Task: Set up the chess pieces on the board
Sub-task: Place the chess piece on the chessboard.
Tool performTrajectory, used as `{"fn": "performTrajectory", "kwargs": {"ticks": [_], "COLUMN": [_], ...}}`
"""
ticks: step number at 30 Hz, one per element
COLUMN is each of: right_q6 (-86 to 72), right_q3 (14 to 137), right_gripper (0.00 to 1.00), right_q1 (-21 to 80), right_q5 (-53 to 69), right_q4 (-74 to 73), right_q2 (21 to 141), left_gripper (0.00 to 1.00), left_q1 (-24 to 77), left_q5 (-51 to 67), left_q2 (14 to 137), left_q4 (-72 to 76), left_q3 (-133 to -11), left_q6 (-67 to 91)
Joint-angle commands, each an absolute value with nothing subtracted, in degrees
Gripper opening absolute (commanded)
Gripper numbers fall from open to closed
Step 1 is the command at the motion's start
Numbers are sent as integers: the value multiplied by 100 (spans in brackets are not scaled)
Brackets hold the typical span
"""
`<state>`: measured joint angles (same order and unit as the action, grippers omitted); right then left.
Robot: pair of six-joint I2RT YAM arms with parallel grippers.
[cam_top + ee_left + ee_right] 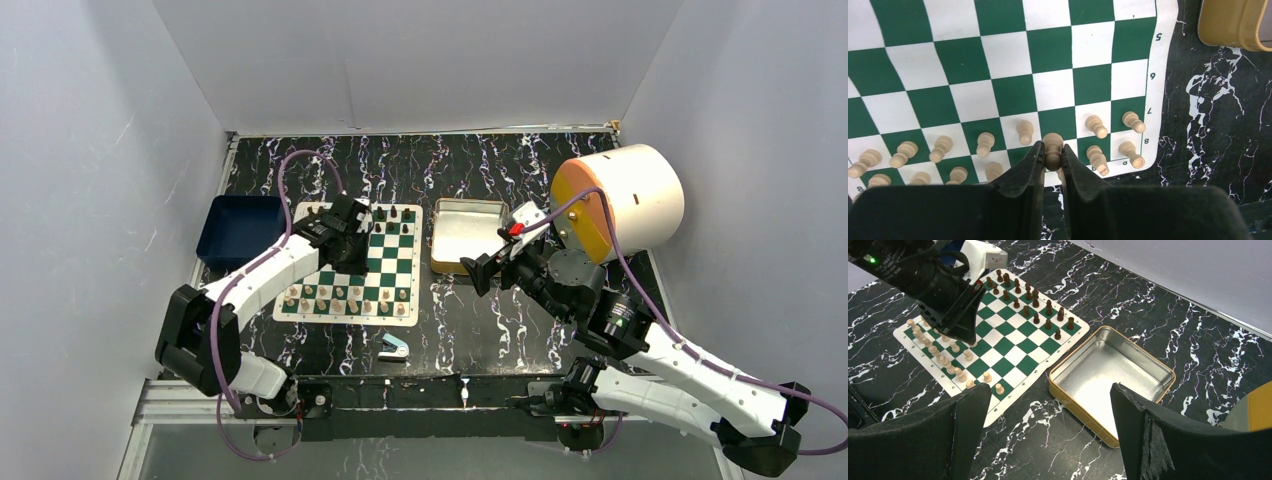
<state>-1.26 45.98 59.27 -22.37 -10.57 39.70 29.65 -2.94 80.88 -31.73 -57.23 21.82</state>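
Note:
The green and white board point(388, 262) lies left of centre. Dark brown pieces point(396, 215) stand along its far edge and pale pieces point(345, 298) in two rows along its near edge. My left gripper point(338, 258) is over the board. In the left wrist view it point(1052, 155) is shut on a pale round-headed piece point(1052, 142) above the pale rows point(983, 145), near the board's edge point(1158, 60). The piece is clear of the board. My right gripper point(1050, 395) is open and empty above the table, beside the tin.
An empty silver tin point(436, 250) with a gold rim point(1073, 400) lies right of the board. A dark blue tray point(238, 228) lies at the left. A blue-and-white stapler-like object point(394, 347) lies near the front. A white and orange cylinder point(625, 200) stands at the right.

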Motion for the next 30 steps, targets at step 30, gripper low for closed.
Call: {"fn": "performTrajectory", "kwargs": {"ticks": [30], "right_q6": [-133], "right_q3": [4730], "right_gripper": [99], "right_q1": [5930], "right_q5": [-2318], "right_q4": [-868], "right_q2": [3854], "left_gripper": [10], "left_q1": [3533], "left_q5": [-719], "left_q2": [8916], "left_q4": [-2662], "left_q3": [-5324], "left_q6": [2642]}}
